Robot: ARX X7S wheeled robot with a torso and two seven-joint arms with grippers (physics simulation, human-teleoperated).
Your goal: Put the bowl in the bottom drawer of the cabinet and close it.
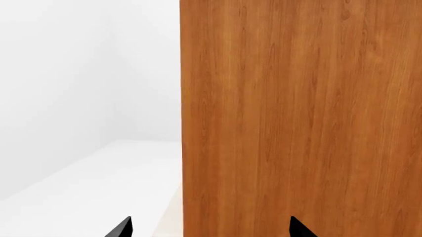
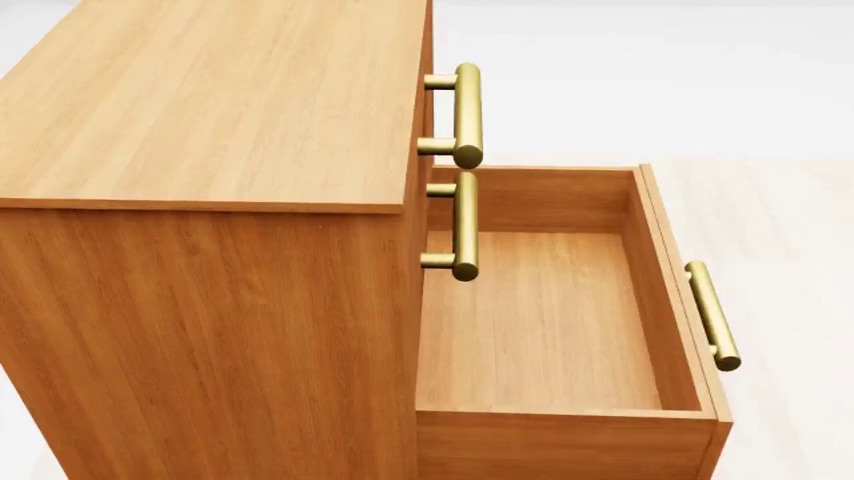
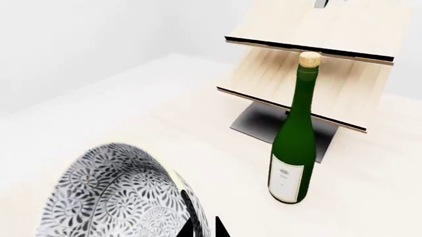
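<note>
Light was bright, even and diffuse in all three renders, with no visible source and no glare. The cabinet (image 2: 200, 200) showed a paler top and a darker side panel, and the bottom drawer (image 2: 561, 320) was slightly shaded along its inner walls. A dark metal stand stood on the table top under the pale boards (image 3: 310, 64) behind the green bottle (image 3: 295, 133). Everything was sharp, without blur or edge distortion.
</note>
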